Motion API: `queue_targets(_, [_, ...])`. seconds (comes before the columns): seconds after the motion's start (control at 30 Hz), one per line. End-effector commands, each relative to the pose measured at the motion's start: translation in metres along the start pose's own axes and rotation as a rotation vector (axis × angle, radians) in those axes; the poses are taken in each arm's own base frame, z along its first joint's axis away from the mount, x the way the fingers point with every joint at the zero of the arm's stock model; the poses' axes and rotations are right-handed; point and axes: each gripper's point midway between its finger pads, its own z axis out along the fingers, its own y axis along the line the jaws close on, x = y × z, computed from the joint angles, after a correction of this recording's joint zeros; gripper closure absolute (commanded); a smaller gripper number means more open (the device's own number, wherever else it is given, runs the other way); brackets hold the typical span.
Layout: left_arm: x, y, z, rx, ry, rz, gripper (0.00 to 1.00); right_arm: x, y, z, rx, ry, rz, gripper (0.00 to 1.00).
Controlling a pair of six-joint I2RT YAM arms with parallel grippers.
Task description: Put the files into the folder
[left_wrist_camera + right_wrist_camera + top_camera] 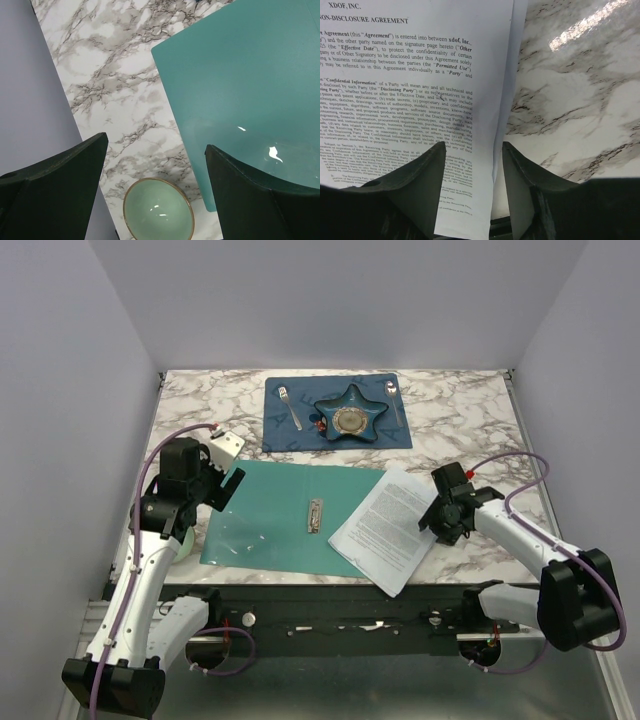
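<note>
Both arm bases sit at 6 o'clock in the top view. On the bench (470,420) the folder (290,515) lies open and flat at centre, its clip (316,515) on the spine. The files (385,525) lie at its 3 o'clock side, with their near-left corner overlapping the folder. Their long axis runs from 1 to 7 o'clock. My right fingers (440,512) are at the files' 3 o'clock edge and much the nearer pair. My left fingers (225,485) hover at the folder's 9 o'clock edge, well apart from the sheets.

Left wrist view: my fingers are spread wide and hold nothing. The folder's corner fills 1 to 4 o'clock. A pale green bowl (158,210) sits at 6 o'clock, between the tips.

Right wrist view: my fingers are parted. The sheets' long right edge runs from 12 o'clock down into the gap, with the paper spreading toward 9 o'clock. Whether either finger touches the paper, I cannot tell. I judge the coming move to be a pinch on this edge and a drag toward the folder.
</note>
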Motion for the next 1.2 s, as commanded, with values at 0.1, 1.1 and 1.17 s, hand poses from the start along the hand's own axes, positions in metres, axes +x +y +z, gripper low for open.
queue_targets(0.1, [0.007,0.001,0.0,-0.012,0.009,0.041,0.06,-0.003,0.005,0.005,-0.012,-0.003,0.002,0.52])
queue_targets(1.1, [0.007,-0.002,-0.002,-0.001,0.003,0.038,0.06,-0.027,0.014,-0.019,-0.037,-0.084,-0.036,0.44])
queue_targets(1.17, [0.007,-0.002,-0.002,-0.002,0.004,0.041,0.06,-0.029,0.015,-0.018,-0.031,-0.081,-0.037,0.44])
